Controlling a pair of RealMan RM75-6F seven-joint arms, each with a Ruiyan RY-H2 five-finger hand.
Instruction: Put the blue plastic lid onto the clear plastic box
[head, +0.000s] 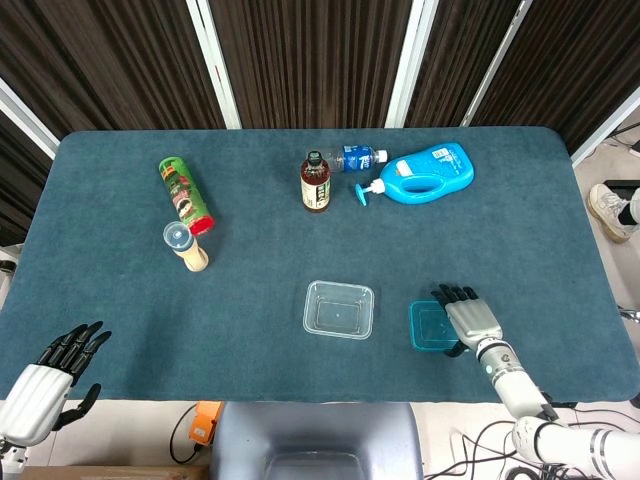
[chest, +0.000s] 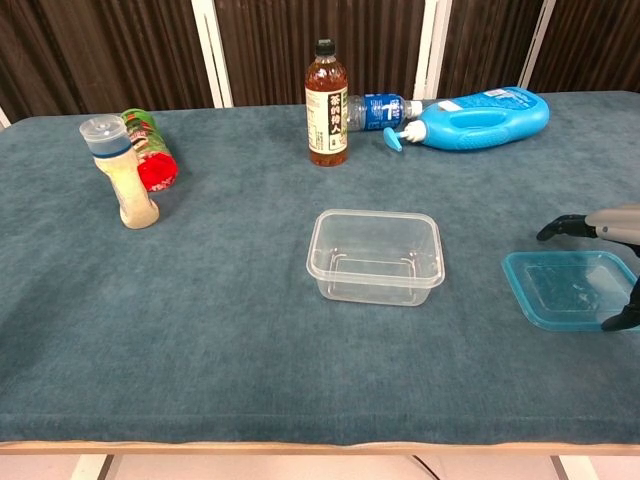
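At the bottom left corner of the head view, the robot's left hand (head: 45, 378) hangs off the edge of the dark teal felt tabletop (head: 110, 310), fingers apart and holding nothing. It is well away from anything, so I see no trouble coming from that side.

Further in, toward the upper left of the frame, a green cylindrical snack can (head: 185, 194) lies on its side just beside a small upright seasoning shaker with a grey cap (head: 187, 247). In the upper middle stand an amber glass-look bottle with a black cap (head: 316, 183), a small water bottle with a blue label lying flat (head: 358, 157), and a blue plastic detergent jug on its side (head: 428, 173). All of these sit well apart from the working area and are unlikely to be knocked.

The clear plastic box (head: 338, 309) sits open, mouth up, in the lower middle. To its right, near but not touching, the blue plastic lid (head: 429, 325) lies flat on the tabletop. The right hand (head: 468, 320) is over the lid's right side, fingers spread, with a thumb tip showing at the near edge in the chest view (chest: 620, 320). I cannot tell if it has any real grip yet.

The risk I'd watch for is the thin lid lying flush on felt: fingers may slide over it or shove it sideways instead of lifting it. A push leftward could bump the light box and shift it. If the lid comes up tilted, it may land skewed on the rim.
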